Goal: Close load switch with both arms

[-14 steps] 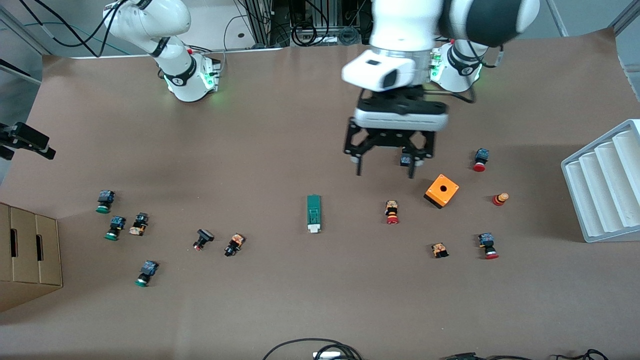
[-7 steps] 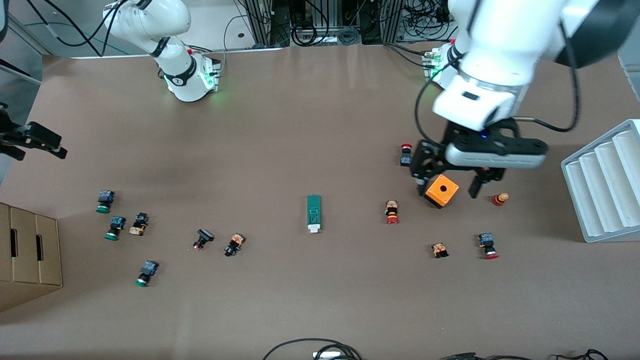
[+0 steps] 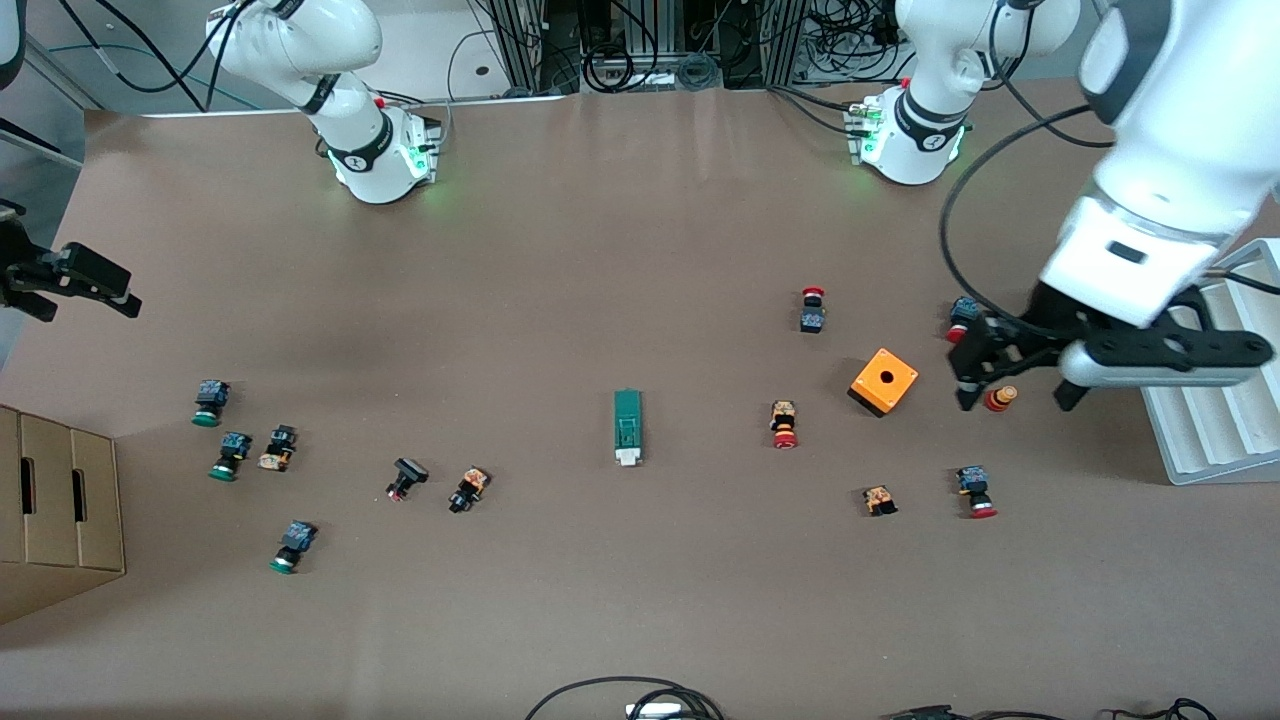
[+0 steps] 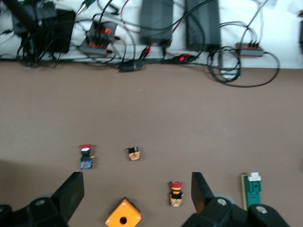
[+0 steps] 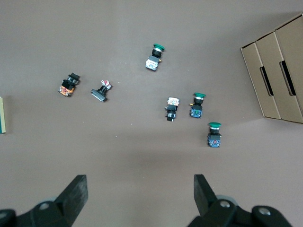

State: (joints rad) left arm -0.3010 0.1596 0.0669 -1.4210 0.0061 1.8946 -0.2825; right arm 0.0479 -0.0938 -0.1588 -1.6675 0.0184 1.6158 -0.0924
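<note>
The load switch is a narrow dark-green block with a white end. It lies flat at mid-table with nothing touching it, and it also shows in the left wrist view. My left gripper hangs open and empty over a small red-and-yellow button, toward the left arm's end of the table. In its own view the left gripper has wide-spread fingers. My right gripper is at the right arm's end of the table, up over the green-capped buttons. Its own view shows the right gripper open and empty.
An orange cube with a hole sits beside the left gripper. A white ribbed rack stands at the left arm's end and a cardboard box at the right arm's end. Red-capped buttons and green-capped buttons are scattered about.
The left arm has swung from over the table's middle toward the white rack, its gripper staying open. The right gripper has shifted slightly. The load switch has not moved.
</note>
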